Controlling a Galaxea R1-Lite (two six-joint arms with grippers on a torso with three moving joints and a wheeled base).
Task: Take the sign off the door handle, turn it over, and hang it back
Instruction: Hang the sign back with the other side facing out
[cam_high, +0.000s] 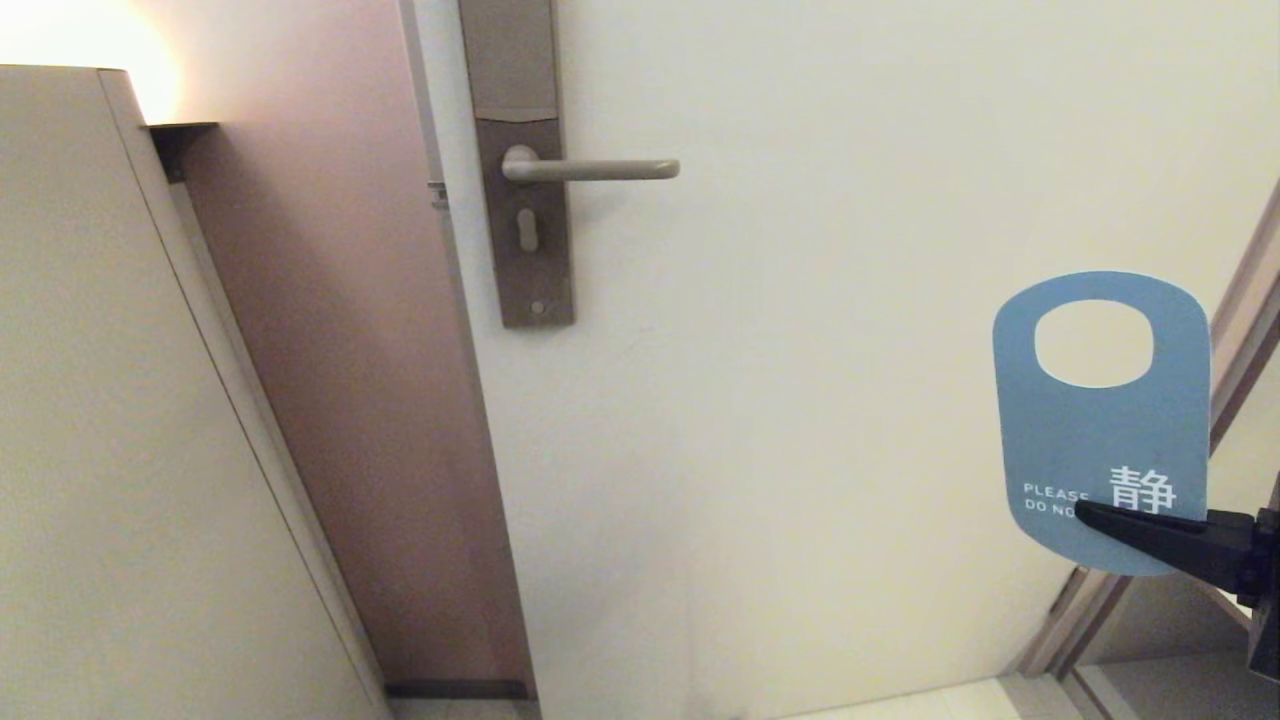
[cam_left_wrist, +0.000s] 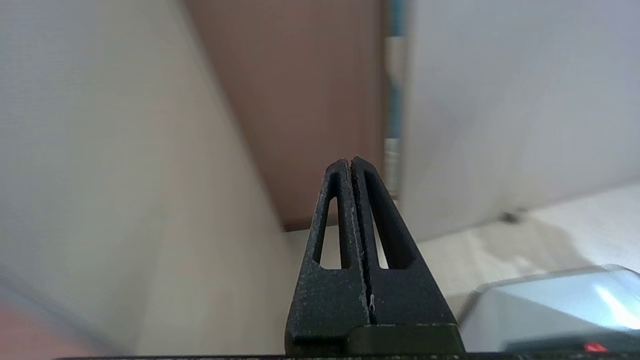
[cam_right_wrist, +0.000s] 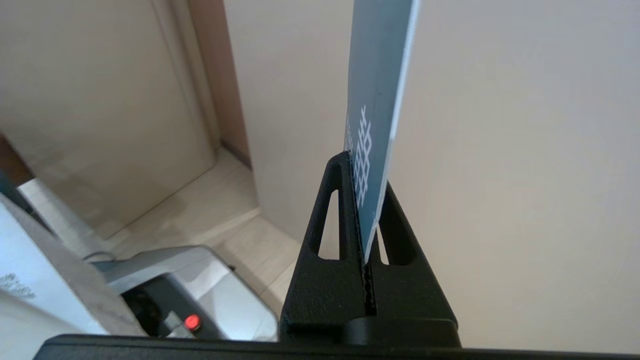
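On the left, a beige wall panel (cam_high: 120, 420) stands beside the brown door frame (cam_high: 350, 400). The left gripper (cam_left_wrist: 350, 162) shows only in its own wrist view; its two fingers are pressed together with nothing between them. On the white door (cam_high: 800, 350), the door handle (cam_high: 590, 169) sticks out level from its brown backplate (cam_high: 525, 230) and carries nothing. Far to the right and lower, well apart from the handle, the right gripper (cam_high: 1085, 512) pinches the lower edge of the sign (cam_high: 1100, 420), held upright with its blue side facing the head camera and its oval hole on top.
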